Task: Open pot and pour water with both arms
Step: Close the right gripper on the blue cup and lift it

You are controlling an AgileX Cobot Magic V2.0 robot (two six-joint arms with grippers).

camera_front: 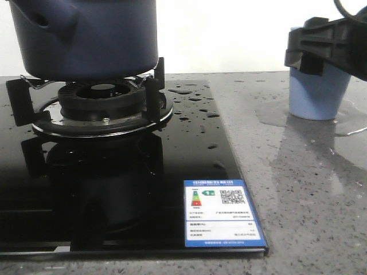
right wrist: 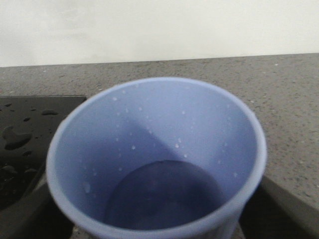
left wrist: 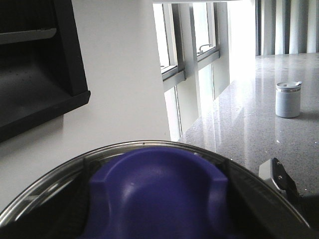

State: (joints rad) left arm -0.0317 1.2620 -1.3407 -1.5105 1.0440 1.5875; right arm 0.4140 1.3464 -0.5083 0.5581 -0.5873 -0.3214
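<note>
The navy pot (camera_front: 86, 34) stands on the burner at the far left; its top is out of view. In the left wrist view my left gripper (left wrist: 157, 199) is shut on the blue knob (left wrist: 157, 184) of a glass lid with a metal rim (left wrist: 60, 172), dark fingers (left wrist: 67, 209) on both sides. My right gripper (camera_front: 321, 48) is shut on a light blue cup (camera_front: 317, 94) that stands on the counter at the right. The right wrist view looks into the cup (right wrist: 149, 129): droplets on its wall, a dark pool at the bottom (right wrist: 162, 199). Water (camera_front: 269, 114) is puddled round the cup.
The burner and its pan support (camera_front: 103, 106) sit on a black glass hob (camera_front: 114, 189) with water drops (camera_front: 192, 97) and a label sticker (camera_front: 222, 212). Grey speckled counter (camera_front: 304, 195) lies to the right. A small white canister (left wrist: 288, 99) stands far off.
</note>
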